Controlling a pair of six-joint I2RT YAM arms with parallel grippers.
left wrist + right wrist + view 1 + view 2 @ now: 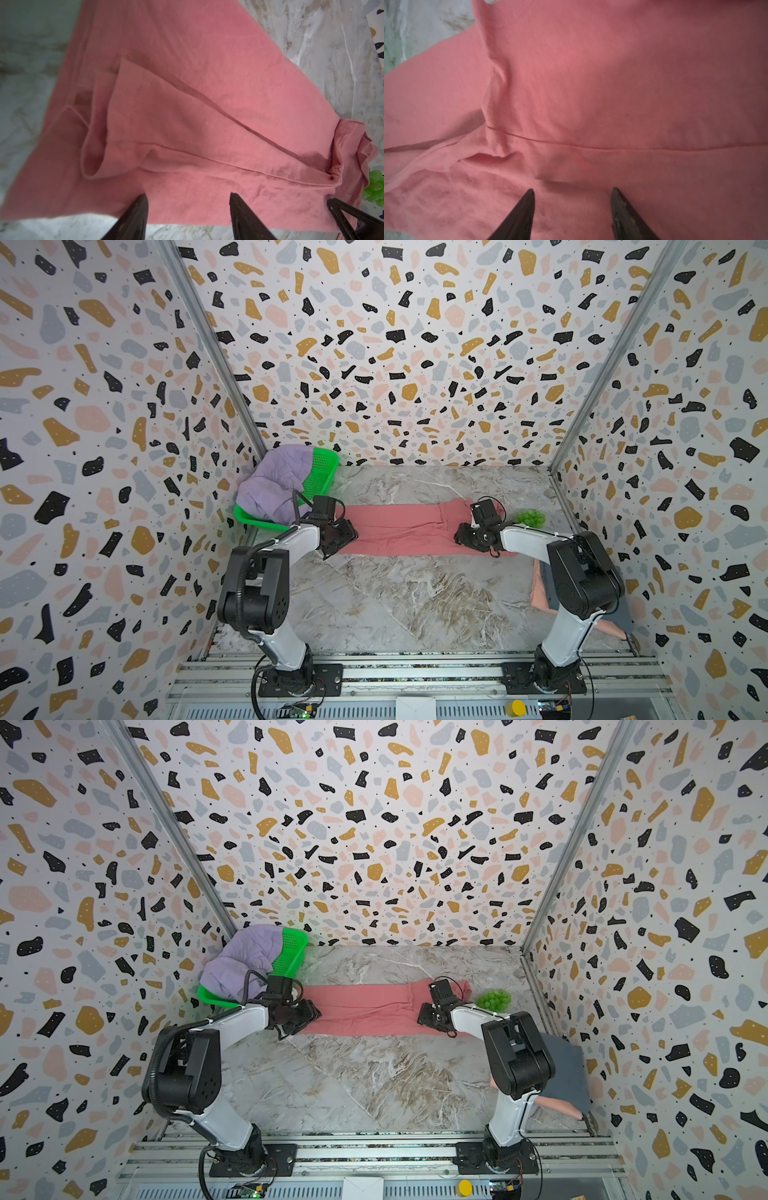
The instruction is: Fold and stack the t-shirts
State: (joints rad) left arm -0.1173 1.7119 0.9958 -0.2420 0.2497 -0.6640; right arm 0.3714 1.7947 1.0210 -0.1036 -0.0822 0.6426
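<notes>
The coral-red t-shirt [399, 531] lies on the table [395, 597], folded into a long strip that stretches between the two arms. The left end effector [345, 536] sits over the strip's left end, its fingers [141, 207] spread apart and gripping nothing. The right end effector [462, 538] hangs over the right end, likewise parted and empty, with cloth just below its tips.

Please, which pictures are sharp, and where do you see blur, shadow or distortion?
Both top views: sharp, walls splay from the wide lens, green basket oversaturated. Left wrist view: coral-red t-shirt crisp in the middle, table beside it blurred. Right wrist view: the cloth soft throughout, one side in shadow.
</notes>
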